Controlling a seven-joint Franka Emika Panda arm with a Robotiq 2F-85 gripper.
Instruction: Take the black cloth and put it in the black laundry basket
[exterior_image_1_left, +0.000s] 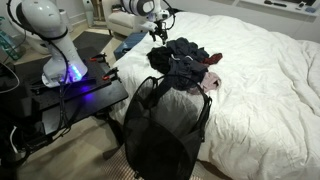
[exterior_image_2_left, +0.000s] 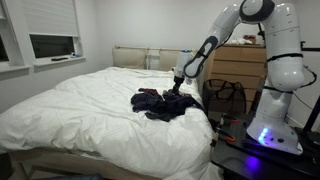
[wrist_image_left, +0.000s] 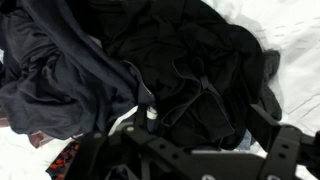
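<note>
So the big white bed (exterior_image_2_left: 80, 110) takes up most of the scene. The black laundry basket (exterior_image_1_left: 165, 125) stands on the floor right against its near edge, between the bed and the robot's base, and it's upright with an open top. The black cloth (wrist_image_left: 200, 70) is on the bed in a crumpled heap with other clothes. It doesn't really point anywhere, but in an exterior view (exterior_image_2_left: 160, 103) the heap runs longer across the bed, towards the basket side. A grey garment (wrist_image_left: 50, 85) is bunched up against it, overlapping one side, and a red patterned scrap (wrist_image_left: 65, 160) peeks out underneath. The gripper (wrist_image_left: 190, 155) is just above the heap, with its fingers looking spread apart and nothing pinched.
</note>
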